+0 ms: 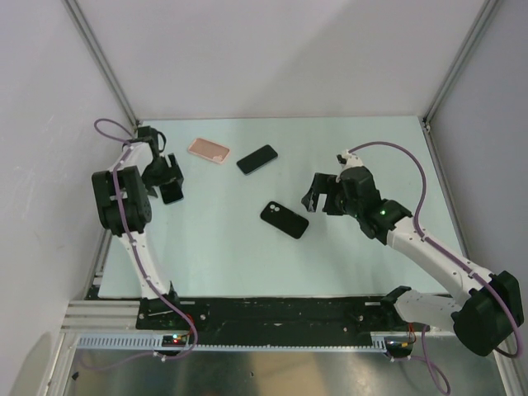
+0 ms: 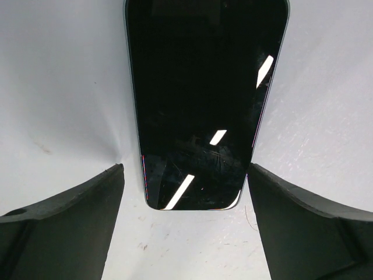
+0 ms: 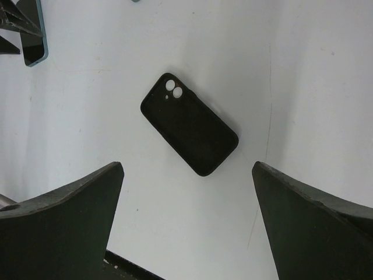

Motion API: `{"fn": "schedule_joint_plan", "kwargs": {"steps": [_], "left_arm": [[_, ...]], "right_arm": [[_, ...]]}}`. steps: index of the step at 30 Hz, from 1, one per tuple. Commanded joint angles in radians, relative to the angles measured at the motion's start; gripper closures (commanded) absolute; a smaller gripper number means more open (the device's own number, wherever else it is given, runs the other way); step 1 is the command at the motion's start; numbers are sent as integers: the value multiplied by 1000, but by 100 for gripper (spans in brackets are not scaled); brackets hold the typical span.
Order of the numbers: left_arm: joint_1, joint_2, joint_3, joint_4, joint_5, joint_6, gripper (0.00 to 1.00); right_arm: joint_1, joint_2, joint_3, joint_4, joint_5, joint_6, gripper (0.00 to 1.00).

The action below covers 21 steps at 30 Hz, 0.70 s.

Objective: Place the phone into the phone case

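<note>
Here, your left gripper [image 2: 185,169] stands open astride the phone [image 2: 204,99], clear of its edges; your right gripper [image 3: 187,166] hangs open too. The phone case [image 1: 208,149] lies nearby, empty. Pickup step, I judge: close squarely on the long edges.

Left arm [image 1: 139,247] and right arm [image 1: 431,252] alike — white links, black joints, mauve cables [image 1: 388,145], black fingers [image 2: 64,227].

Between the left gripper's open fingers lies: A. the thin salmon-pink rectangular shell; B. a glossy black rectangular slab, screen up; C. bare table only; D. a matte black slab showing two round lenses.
B: the left wrist view shows the glossy black slab between the spread fingers of the left gripper.
</note>
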Motion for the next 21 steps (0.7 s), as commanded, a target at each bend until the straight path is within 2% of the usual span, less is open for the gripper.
{"fn": "schedule_joint_plan", "kwargs": {"steps": [1,21], "left_arm": [[2,13,36,-8,28,28,10],[-17,28,29,-12,7,20,12]], "right_arm": [[4,6,1,39,-12,-7,0],[5,3,1,37,-10,-13,0]]}}
